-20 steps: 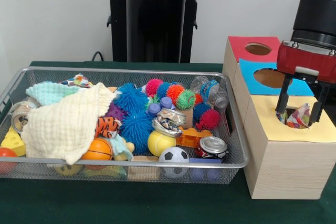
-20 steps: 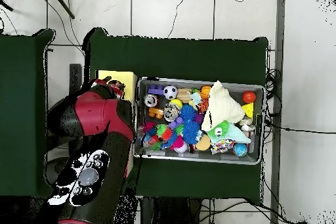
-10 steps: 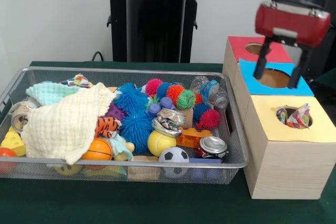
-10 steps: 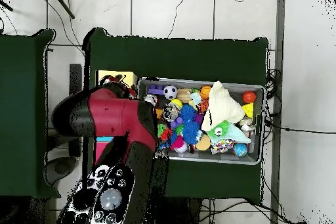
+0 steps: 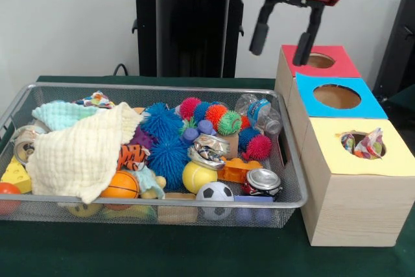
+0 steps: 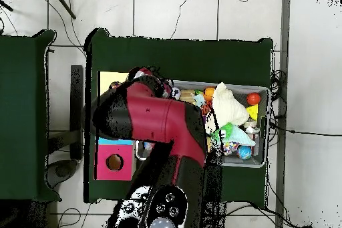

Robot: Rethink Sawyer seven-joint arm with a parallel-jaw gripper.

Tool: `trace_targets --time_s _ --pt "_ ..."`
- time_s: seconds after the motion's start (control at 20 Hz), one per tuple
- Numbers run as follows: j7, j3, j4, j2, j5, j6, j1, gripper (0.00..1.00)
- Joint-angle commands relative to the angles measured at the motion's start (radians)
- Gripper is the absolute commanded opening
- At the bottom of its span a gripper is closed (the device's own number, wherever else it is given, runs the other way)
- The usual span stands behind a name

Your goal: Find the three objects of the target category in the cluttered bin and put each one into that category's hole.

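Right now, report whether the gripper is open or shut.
Open. In the front view the gripper hangs above the bin near the red-topped box, its two black fingers spread apart with nothing between them.

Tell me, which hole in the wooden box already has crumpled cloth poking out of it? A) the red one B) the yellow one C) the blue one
B: patterned cloth sits in the yellow hole, while the blue hole and the red hole look empty.
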Motion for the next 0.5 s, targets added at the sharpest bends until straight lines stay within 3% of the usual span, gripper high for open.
trace_targets --time_s 0.05,0.3,0.5 --pt "-0.191 0.188 0.109 0.015 -0.129 0.020 -0.078 1.00" --pt "-0.146 0.235 0.091 0.063 -0.181 -0.035 -0.111 1.00" --pt "-0.147 0.324 0.085 0.109 -0.200 -0.069 -0.185 1.00"
